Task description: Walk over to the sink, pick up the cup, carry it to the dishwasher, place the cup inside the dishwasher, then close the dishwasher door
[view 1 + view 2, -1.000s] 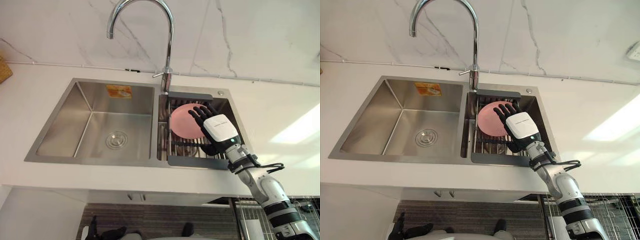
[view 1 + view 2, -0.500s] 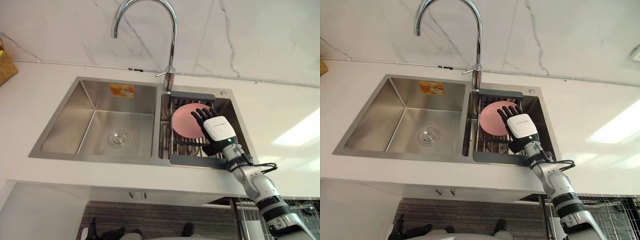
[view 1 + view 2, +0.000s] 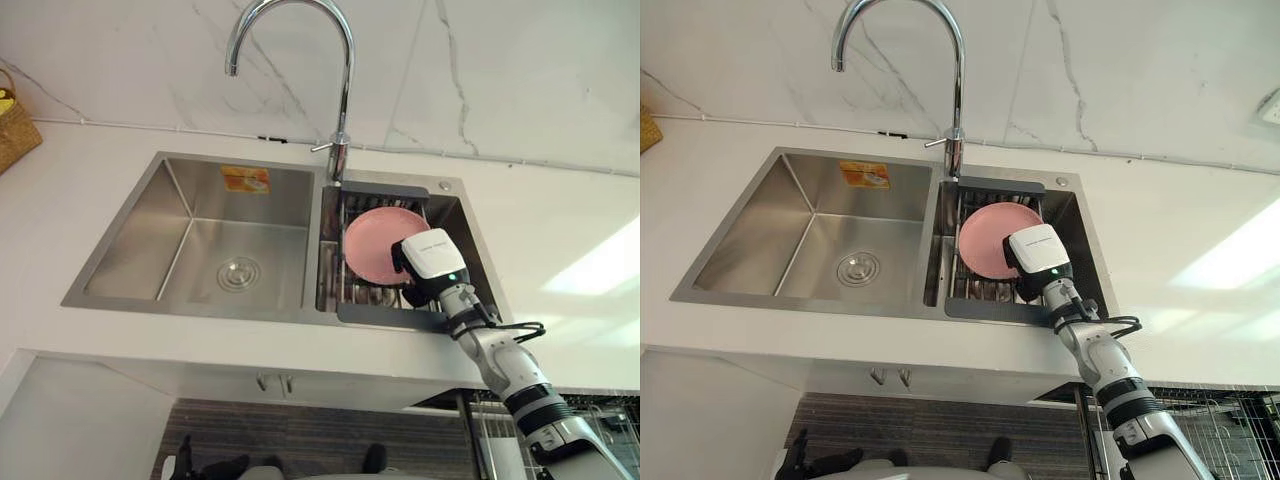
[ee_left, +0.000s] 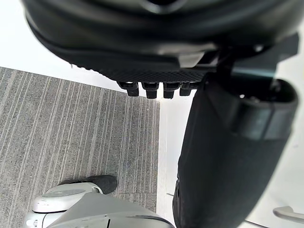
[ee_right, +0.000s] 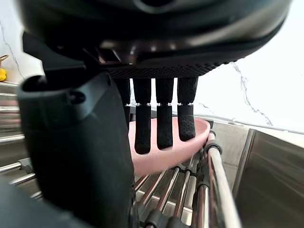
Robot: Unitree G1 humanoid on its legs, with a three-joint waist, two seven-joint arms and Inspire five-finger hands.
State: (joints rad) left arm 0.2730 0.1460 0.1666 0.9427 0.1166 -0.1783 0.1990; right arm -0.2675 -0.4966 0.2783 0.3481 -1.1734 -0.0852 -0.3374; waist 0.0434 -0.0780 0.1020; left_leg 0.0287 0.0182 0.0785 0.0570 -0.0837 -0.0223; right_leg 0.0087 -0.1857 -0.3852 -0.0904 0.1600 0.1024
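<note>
The right robot hand [image 3: 432,262] is built with a white back plate and black fingers [image 5: 164,118] with textured tips, and is carried on a silver-grey arm [image 3: 505,365] ringed with black bands. The left robot hand [image 4: 156,73] is seen as a dark bulk with a stippled palm and a thick, smooth thumb [image 4: 228,156].

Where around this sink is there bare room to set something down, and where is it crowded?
Free: the left basin, bare but for its drain, and the counter right of the sink. Crowded: the right basin's rack, with the pink dish and right hand.
</note>
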